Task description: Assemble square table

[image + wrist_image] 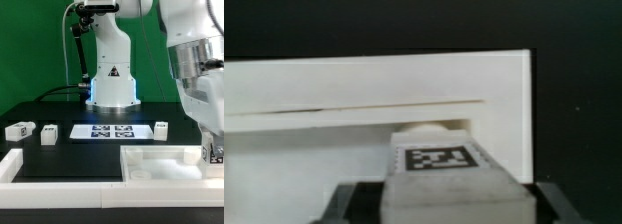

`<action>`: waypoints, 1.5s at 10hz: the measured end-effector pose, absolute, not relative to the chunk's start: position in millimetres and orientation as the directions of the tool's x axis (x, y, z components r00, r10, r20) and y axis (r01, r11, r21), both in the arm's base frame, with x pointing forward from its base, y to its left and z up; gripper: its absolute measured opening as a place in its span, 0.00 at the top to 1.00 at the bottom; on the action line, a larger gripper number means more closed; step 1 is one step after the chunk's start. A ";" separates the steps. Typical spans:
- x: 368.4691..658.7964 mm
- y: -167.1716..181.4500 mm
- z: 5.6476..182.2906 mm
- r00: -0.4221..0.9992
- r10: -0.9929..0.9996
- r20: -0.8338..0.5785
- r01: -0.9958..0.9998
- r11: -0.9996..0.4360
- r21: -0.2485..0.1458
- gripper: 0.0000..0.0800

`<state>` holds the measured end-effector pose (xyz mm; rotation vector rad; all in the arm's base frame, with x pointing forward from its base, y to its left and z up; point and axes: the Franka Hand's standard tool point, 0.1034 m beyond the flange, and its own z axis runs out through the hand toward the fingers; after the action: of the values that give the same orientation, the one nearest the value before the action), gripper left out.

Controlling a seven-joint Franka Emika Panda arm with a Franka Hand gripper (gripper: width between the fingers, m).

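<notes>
The white square table top [158, 163] lies near the front of the table, right of the middle in the exterior view. My gripper [209, 146] hangs over its right end, shut on a short white leg [213, 156]. In the wrist view the leg [441, 160] shows its black-and-white tag, and its tip stands at the table top's [331, 100] raised rim. The dark fingers [359, 200] press on both sides of the leg. Three loose legs lie further back: two at the exterior view's left [19, 130] [48, 133] and one right of centre [161, 127].
The marker board [112, 130] lies flat in the middle, in front of the robot base [110, 85]. A long white L-shaped wall piece [25, 166] runs along the front left. Black table surface [580, 110] lies past the table top's edge.
</notes>
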<state>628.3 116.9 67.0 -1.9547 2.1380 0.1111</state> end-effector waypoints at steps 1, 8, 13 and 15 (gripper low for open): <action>628.0 117.3 66.4 -0.072 -0.971 -0.227 -0.989 0.098 -0.106 0.48; 630.0 121.9 66.6 0.534 -0.841 -0.083 -0.835 -0.509 -0.210 0.19; 635.8 117.7 72.6 0.847 -0.532 0.029 -0.518 -0.835 -0.187 0.23; 635.7 117.8 72.4 0.814 -0.580 0.017 -0.567 -0.802 -0.189 0.45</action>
<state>635.7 117.8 72.4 -2.8239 0.9001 -0.1101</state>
